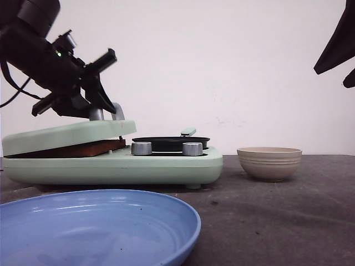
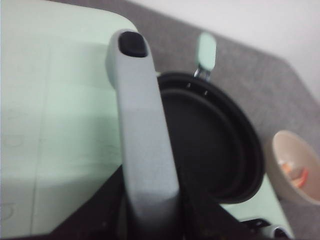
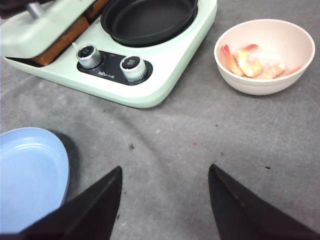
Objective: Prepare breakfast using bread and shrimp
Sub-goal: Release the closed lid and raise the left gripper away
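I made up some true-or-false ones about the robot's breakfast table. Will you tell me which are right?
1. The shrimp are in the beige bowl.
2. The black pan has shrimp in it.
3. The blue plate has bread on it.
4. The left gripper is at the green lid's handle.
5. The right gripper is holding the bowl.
1. True. The shrimp lie in the beige bowl.
2. False. The black pan is empty.
3. False. The blue plate has nothing on it.
4. True. The left gripper is at the handle of the green lid.
5. False. The right gripper is open over the bare table, holding nothing.
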`<act>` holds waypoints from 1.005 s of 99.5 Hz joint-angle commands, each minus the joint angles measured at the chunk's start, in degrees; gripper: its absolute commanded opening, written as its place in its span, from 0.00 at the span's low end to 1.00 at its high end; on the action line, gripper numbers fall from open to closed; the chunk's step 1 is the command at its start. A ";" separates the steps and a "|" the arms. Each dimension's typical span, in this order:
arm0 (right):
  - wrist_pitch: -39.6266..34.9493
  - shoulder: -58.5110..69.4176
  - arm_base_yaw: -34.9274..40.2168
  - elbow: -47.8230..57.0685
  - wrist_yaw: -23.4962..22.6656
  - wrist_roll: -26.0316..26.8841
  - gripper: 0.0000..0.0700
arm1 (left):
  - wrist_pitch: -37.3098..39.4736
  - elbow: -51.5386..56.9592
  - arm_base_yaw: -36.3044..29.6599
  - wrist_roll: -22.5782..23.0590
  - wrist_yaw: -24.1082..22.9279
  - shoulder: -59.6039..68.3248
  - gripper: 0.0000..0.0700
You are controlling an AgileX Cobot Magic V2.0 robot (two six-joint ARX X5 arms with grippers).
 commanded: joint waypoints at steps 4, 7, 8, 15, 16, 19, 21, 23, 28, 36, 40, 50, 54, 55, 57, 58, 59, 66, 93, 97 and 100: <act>0.04 0.33 0.20 0.20 0.04 0.57 0.47 | -4.79 -1.14 0.87 -3.80 -3.26 3.41 0.01; -0.07 0.31 0.20 0.20 0.04 0.57 0.47 | -4.66 -1.14 0.76 -3.80 -3.30 3.45 0.01; -0.11 0.31 0.20 0.20 0.04 0.57 0.47 | -4.55 -1.14 0.74 -3.80 -3.30 3.45 0.01; -0.48 0.31 0.20 0.20 0.04 0.57 0.47 | -3.58 -1.07 0.68 -3.82 -3.21 3.43 0.02; -0.50 0.31 0.20 0.20 0.04 0.57 0.47 | -3.45 -1.05 0.68 -3.82 -3.19 3.43 0.02; -0.63 0.31 0.20 0.20 0.04 0.57 0.47 | -3.28 -0.92 0.68 -3.85 -3.04 3.39 0.06; -0.66 0.31 0.20 0.20 0.04 0.57 0.47 | -3.28 -0.81 0.68 -3.89 -3.04 3.34 0.09; -0.68 0.31 0.20 0.20 0.04 0.57 0.47 | -3.28 -0.68 0.68 -4.09 -3.04 3.34 0.13; -0.68 0.31 0.20 0.20 0.04 0.57 0.47 | -3.41 -0.20 0.68 -4.50 -2.82 3.34 0.25; -0.68 0.31 0.20 0.20 0.04 0.57 0.47 | -3.48 0.66 0.70 -4.48 -1.05 3.30 0.43; -0.68 0.31 0.20 0.20 0.04 0.57 0.47 | -3.45 0.98 0.70 -4.42 0.09 3.10 0.49; -0.66 0.31 0.20 0.20 0.04 0.57 0.47 | -3.65 1.53 0.70 -4.17 1.42 1.90 0.51; -0.66 0.31 0.20 0.20 0.04 0.57 0.47 | -3.63 1.55 0.70 -3.96 1.09 1.11 0.51; -0.66 0.31 0.20 0.20 0.04 0.57 0.47 | -3.56 1.55 0.70 -3.78 0.92 0.79 0.51; -0.66 0.31 0.20 0.20 0.04 0.57 0.47 | -3.45 1.55 0.70 -3.54 0.81 0.31 0.51; -0.66 0.31 0.20 0.20 0.07 0.57 0.47 | -3.43 1.55 0.70 -3.41 0.79 0.07 0.51; -0.66 0.31 0.20 0.20 0.07 0.57 0.47 | -3.39 1.55 0.70 -3.26 0.81 -0.22 0.51; -0.66 0.31 0.20 0.20 0.04 0.57 0.47 | -3.32 1.55 0.90 -2.38 0.39 -2.29 0.51; -0.68 0.31 0.20 0.20 0.02 0.59 0.47 | -5.25 1.55 2.27 -0.70 0.17 -12.70 0.51; -0.68 0.31 0.20 0.20 0.02 0.61 0.47 | -5.86 1.55 2.38 -0.28 0.17 -14.51 0.51; -0.68 0.31 0.20 0.20 0.02 0.63 0.47 | -6.40 1.55 2.43 0.17 0.17 -15.93 0.51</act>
